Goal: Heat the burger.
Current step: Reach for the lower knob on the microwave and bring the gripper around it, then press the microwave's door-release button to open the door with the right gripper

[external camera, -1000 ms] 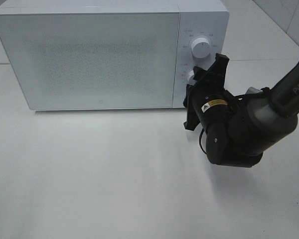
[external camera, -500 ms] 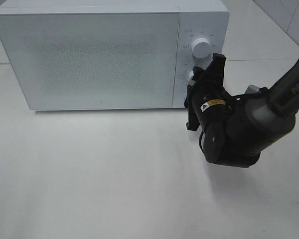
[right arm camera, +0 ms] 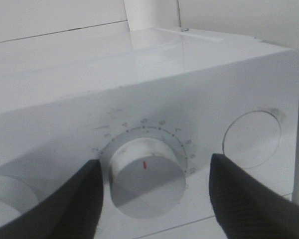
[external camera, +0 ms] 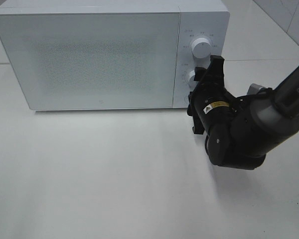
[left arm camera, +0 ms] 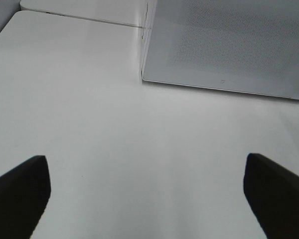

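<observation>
The burger is out of view. The white microwave (external camera: 89,55) stands at the back of the table with its frosted door shut. My right gripper (external camera: 201,82) is up against the control panel, at the lower knob (external camera: 191,76). In the right wrist view its dark fingers (right arm camera: 65,199) stand on either side of that knob (right arm camera: 147,181) with a gap on both sides, so my right gripper (right arm camera: 154,191) is open and grips nothing. My left gripper (left arm camera: 147,194) hangs open over bare table, in front of the microwave's left corner (left arm camera: 144,74).
The upper knob (external camera: 201,48) sits above the lower one on the panel. A round flat button (right arm camera: 251,139) lies beside the lower knob. White table (external camera: 89,174) stretches in front of the microwave, and tiled wall shows at the back right.
My right gripper's fingers have spread apart off the lower knob, and the arm has drawn back slightly to the right. The left gripper has not changed.
</observation>
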`<state>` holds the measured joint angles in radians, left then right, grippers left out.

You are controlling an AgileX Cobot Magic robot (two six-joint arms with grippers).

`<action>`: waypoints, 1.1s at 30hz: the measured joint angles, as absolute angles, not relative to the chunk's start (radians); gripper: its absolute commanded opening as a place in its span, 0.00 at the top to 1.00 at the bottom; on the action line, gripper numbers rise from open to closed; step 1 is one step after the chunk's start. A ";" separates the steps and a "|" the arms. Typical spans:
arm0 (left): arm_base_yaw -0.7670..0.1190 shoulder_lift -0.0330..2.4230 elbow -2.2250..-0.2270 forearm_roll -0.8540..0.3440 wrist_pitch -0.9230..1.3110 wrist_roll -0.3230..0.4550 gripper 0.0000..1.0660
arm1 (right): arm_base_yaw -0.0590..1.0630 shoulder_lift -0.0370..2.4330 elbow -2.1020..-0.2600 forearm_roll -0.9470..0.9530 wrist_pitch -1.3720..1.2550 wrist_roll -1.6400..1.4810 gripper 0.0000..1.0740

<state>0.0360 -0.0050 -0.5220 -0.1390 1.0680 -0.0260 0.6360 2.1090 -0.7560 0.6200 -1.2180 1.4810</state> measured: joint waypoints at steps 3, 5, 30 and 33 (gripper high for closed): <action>0.036 -0.005 -0.522 -0.139 1.068 -0.026 0.08 | 0.636 2.092 -0.732 0.617 -1.217 1.455 0.42; 0.036 -0.005 -0.522 -0.139 1.068 -0.026 0.08 | 0.636 2.055 -0.685 0.590 -1.217 1.426 0.41; 0.036 -0.005 -0.522 -0.139 1.068 -0.026 0.08 | 0.636 1.571 -0.469 0.489 -0.757 0.640 0.41; 0.036 -0.005 -0.522 -0.139 1.068 -0.026 0.08 | 0.636 1.492 -0.468 0.489 -0.613 0.402 0.41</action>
<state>0.0360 -0.0050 -0.5220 -0.1390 1.0680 -0.0260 0.6360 1.4920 -0.4680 0.4890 -0.6130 0.4020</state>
